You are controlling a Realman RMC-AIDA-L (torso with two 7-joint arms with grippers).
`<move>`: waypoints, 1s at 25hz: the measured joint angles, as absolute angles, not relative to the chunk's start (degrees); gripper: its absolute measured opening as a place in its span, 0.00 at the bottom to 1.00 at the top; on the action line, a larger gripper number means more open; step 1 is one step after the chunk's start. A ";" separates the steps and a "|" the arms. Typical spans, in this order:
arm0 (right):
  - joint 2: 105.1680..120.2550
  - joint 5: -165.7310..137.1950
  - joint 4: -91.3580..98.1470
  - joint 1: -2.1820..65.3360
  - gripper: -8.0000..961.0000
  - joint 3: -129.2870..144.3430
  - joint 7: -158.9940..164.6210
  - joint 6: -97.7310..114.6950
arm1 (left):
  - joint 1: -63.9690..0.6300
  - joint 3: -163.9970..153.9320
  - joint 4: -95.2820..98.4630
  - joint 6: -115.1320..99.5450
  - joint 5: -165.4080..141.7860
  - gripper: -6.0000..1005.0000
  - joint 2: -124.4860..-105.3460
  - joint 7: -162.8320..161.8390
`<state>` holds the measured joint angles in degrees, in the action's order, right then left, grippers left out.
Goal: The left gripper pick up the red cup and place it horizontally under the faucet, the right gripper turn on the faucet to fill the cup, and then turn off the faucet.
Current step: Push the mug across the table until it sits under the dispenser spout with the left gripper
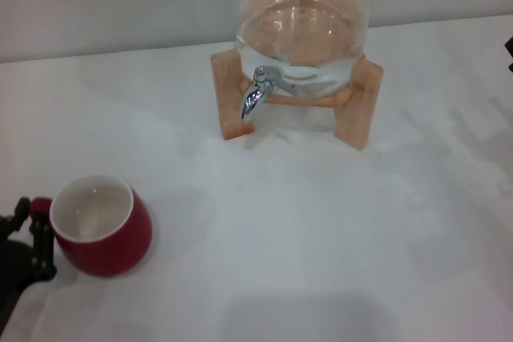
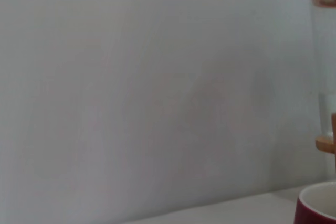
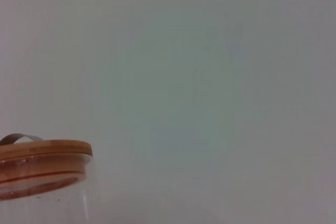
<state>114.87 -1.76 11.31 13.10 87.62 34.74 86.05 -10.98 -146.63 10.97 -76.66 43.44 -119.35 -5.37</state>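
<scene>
The red cup (image 1: pixel 103 230) stands upright on the white table at the front left, its cream inside facing up; its rim (image 2: pixel 318 203) also shows in the left wrist view. My left gripper (image 1: pixel 34 234) is at the cup's left side, closed, with its black fingers (image 1: pixel 42 250) gripping the small red handle (image 1: pixel 40 207). The chrome faucet (image 1: pixel 258 92) sticks out of the glass dispenser jar (image 1: pixel 303 34) at the back centre, spout pointing down, nothing beneath it. Only a black sliver of my right gripper (image 1: pixel 510 50) shows at the far right edge.
The jar sits in a wooden stand (image 1: pixel 357 106) near the back wall and holds water. Its wooden lid (image 3: pixel 44 156) shows in the right wrist view. White tabletop (image 1: pixel 321 238) stretches between cup and stand.
</scene>
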 joint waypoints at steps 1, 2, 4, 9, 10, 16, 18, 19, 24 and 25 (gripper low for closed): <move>114.88 -1.75 11.37 13.12 0.89 87.63 34.75 86.05 | -12.08 -146.54 10.39 -76.46 43.52 0.18 -119.33 -6.03; 114.89 -1.75 11.43 13.13 0.89 87.65 34.77 86.05 | -12.81 -146.50 9.97 -76.35 43.55 0.18 -119.30 -6.50; 114.94 -1.76 11.62 13.16 0.89 87.66 34.89 86.05 | -14.87 -146.48 8.60 -76.05 43.63 0.18 -119.26 -8.36; 114.96 -1.75 11.74 13.18 0.89 87.69 35.39 86.05 | -19.43 -146.50 5.24 -75.06 43.45 0.18 -119.10 -13.46; 114.96 -1.75 11.74 13.18 0.89 87.71 35.54 86.05 | -20.24 -146.53 4.69 -74.92 43.33 0.18 -119.09 -14.41; 114.96 -1.75 11.80 13.16 0.89 88.10 35.77 86.51 | -23.94 -146.90 3.13 -73.61 42.81 0.18 -119.09 -17.20; 114.96 -1.76 11.80 13.12 0.89 88.30 35.77 86.82 | -25.17 -146.99 2.97 -72.16 42.51 0.18 -119.09 -17.23; 114.96 -1.75 11.79 13.13 0.89 88.36 35.78 86.89 | -25.67 -147.01 2.92 -71.52 42.34 0.18 -119.09 -17.25; 114.96 -1.75 11.80 13.25 0.89 88.47 35.78 87.38 | -27.85 -147.04 2.84 -68.83 41.24 0.18 -119.09 -18.04; 114.96 -1.75 11.80 13.36 0.89 88.47 35.78 87.41 | -28.24 -147.04 2.83 -68.37 41.00 0.18 -119.09 -18.24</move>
<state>114.96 -1.76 11.80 13.36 88.47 35.78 87.41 -28.24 -147.04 2.83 -68.37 41.00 -119.09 -18.24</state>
